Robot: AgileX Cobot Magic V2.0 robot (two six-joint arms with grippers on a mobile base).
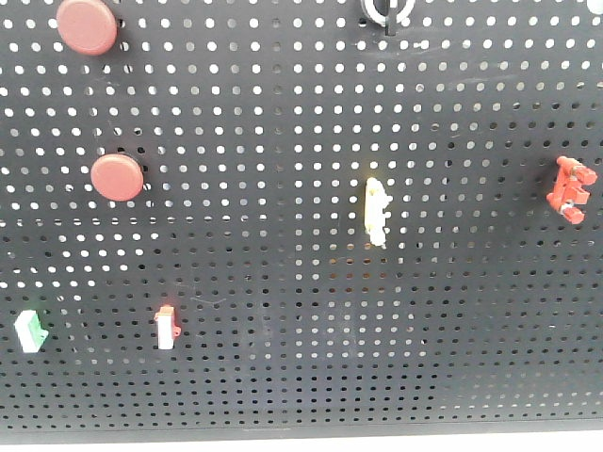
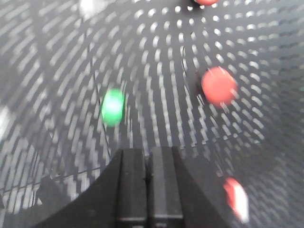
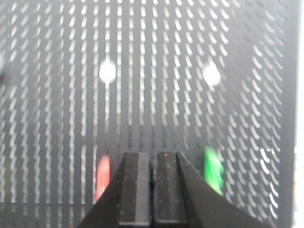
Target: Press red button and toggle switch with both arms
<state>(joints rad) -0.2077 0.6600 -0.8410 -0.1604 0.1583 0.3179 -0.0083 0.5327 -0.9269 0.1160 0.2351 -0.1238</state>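
Observation:
Two round red buttons are fixed to the black pegboard (image 1: 283, 141), one at the top left (image 1: 87, 25) and one below it (image 1: 117, 177). The bright-red toggle switch (image 1: 569, 188) sits at the far right edge. Neither gripper shows in the front view. In the blurred left wrist view my left gripper (image 2: 148, 152) is shut on nothing, short of the board. A red button (image 2: 218, 85) lies ahead of it to the right. My right gripper (image 3: 152, 156) is also shut and empty. The toggle switch does not show in the right wrist view.
A pale yellow lever (image 1: 378, 212) is mounted mid-board. Two small white rockers sit low on the left, one green-topped (image 1: 29, 330) and one red-topped (image 1: 166, 327). A green blur (image 3: 213, 169) and a red blur (image 3: 103, 176) flank the right gripper.

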